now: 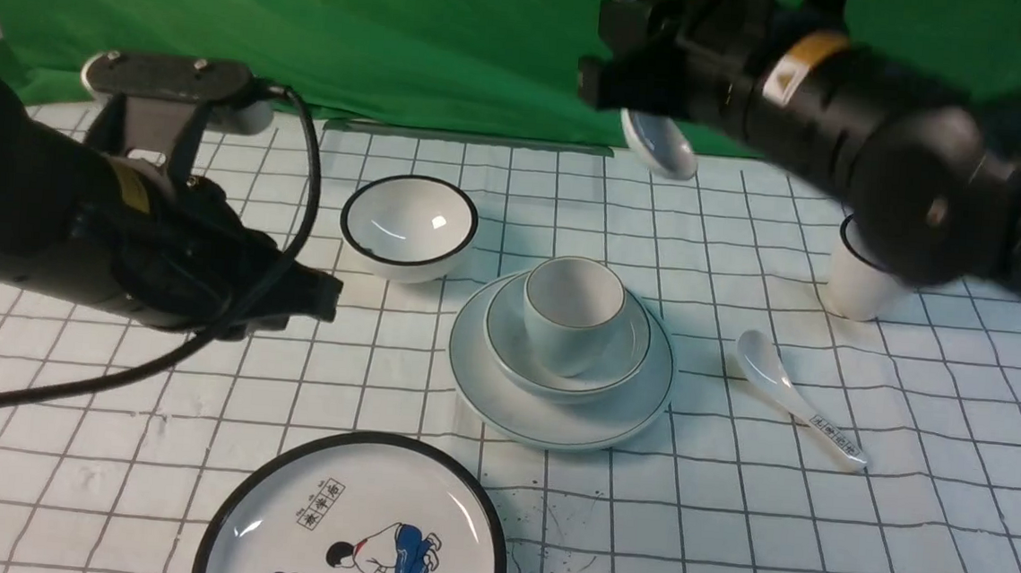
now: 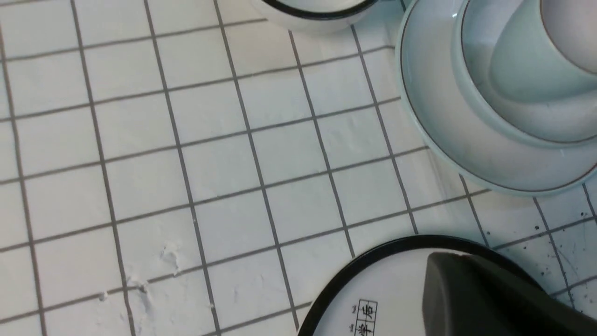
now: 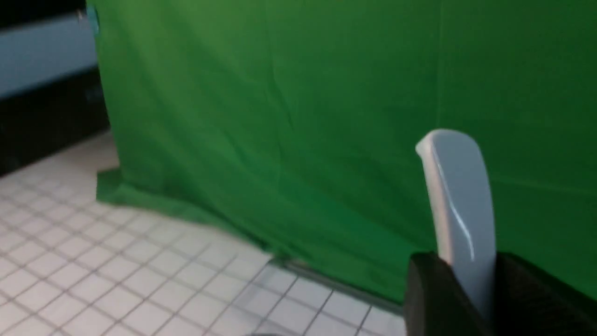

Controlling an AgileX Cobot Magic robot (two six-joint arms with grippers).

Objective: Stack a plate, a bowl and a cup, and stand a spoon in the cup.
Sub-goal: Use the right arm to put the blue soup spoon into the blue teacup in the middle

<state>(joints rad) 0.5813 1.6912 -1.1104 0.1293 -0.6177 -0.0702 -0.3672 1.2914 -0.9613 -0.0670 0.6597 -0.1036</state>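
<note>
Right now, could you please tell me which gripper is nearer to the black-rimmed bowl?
Left. The left gripper hovers low beside the black-rimmed bowl, nearer the robot; the right gripper is raised high farther right, holding the spoon.

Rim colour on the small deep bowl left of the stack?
Black, a thick band on the white bowl. Front view shows it best.

From between my arms, my front camera looks forward and down over the table [image 1: 360, 375]. My left wrist camera hangs close above the plate [image 2: 443, 154], which both see; the right one faces the green backdrop [image 3: 280, 116].
</note>
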